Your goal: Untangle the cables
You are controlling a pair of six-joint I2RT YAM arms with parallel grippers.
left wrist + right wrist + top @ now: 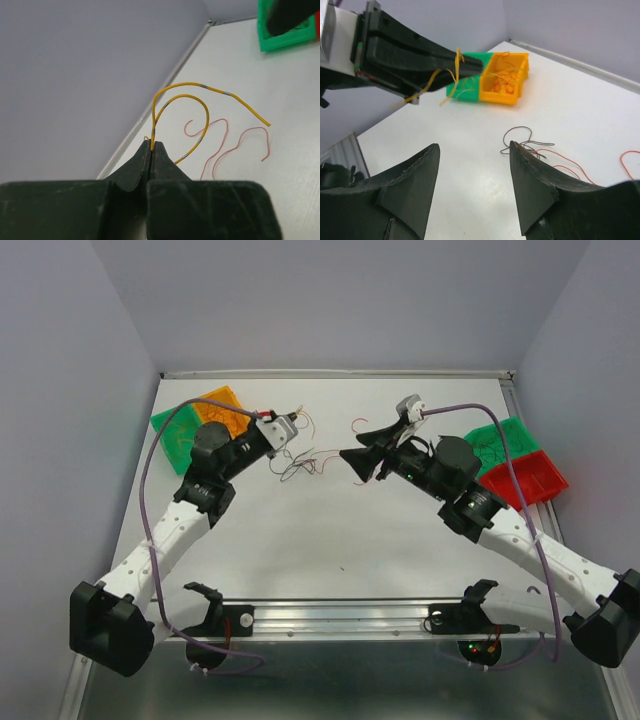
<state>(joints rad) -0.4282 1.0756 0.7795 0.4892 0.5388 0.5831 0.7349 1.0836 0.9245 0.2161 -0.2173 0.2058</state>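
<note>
Yellow wire (200, 84) pinched in raised left pincer (152, 150); right pincer (473, 147) spread, seemingly over the tangle (300, 465).

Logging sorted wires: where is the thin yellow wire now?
The thin yellow wire is pinched in the shut fingers of the left gripper, left of centre in the top view, near the orange plastic bin.

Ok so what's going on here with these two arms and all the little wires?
The left gripper is shut on a yellow wire and holds it lifted off the table, near the orange bin. The right gripper is open and holds nothing, poised above a loose tangle of dark and red wires on the table. Two thin red wires lie apart from it.
</note>
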